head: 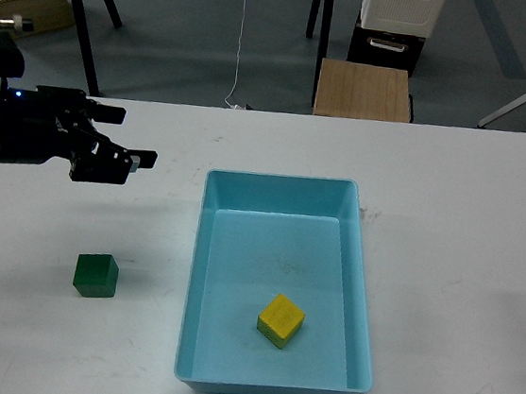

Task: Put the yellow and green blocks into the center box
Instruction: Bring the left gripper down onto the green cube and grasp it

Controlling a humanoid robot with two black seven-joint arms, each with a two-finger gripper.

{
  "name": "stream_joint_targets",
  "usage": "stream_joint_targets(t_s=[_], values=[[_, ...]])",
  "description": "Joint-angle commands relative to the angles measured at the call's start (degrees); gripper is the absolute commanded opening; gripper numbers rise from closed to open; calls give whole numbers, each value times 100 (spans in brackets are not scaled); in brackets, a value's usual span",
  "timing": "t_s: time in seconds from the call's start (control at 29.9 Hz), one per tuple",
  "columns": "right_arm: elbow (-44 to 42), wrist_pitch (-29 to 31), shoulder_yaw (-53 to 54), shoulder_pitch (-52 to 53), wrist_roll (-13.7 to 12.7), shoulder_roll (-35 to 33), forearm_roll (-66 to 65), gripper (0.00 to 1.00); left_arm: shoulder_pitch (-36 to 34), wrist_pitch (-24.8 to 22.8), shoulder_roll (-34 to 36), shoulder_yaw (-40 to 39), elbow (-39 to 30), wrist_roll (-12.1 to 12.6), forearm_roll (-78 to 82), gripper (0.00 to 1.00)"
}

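A: From the head view, how much room is there around the tray?

B: The light blue tray (pixel 290 200) sits a little right of the middle of the white worktop (pixel 463 277). Bare surface lies on both sides of it, wider on the left. Its near rim comes close to the worktop's front edge, and its far rim stands well back from the far edge.

A: And the arm?

B: The left arm comes in from the left edge and reaches rightward over the worktop. The left gripper (pixel 129 136) is at its far end, with its two fingers spread apart and nothing between them. It is well left of the tray and farther back than the green block (pixel 95 275). The right arm is not in the picture.

A: Where are the blocks?

B: The green block rests on the worktop left of the tray, apart from its wall and near the front. The yellow block (pixel 280 320) lies inside the tray, on its floor toward the near end, clear of the walls.

A: Any direction to them?

B: Both are cubes, so neither has a long axis. The yellow one is turned corner-on to the tray walls. The tray's long axis runs front to back.
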Motion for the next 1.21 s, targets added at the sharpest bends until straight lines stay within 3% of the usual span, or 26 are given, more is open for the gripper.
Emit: stream_joint_targets(t_s=[0.0, 0.44, 0.8, 1.0, 1.17], values=[[-32, -34, -1, -81, 0, 4, 2, 98, -67, 0, 48, 927, 100, 1, 819, 99], [-67, -34, -1, -134, 0, 4, 2, 98, -156, 0, 49, 2090, 180, 1, 819, 99], [-67, -43, -1, -187, 0, 4, 2, 98, -121, 0, -66, 2239, 663, 1, 819, 98], [-76, -113, -1, -195, 0, 13, 2, 98, -103, 137, -136, 2415, 716, 1, 819, 88], [-76, -113, -10, -222, 0, 13, 2, 98, -121, 365, -180, 2407, 786, 1, 819, 70]])
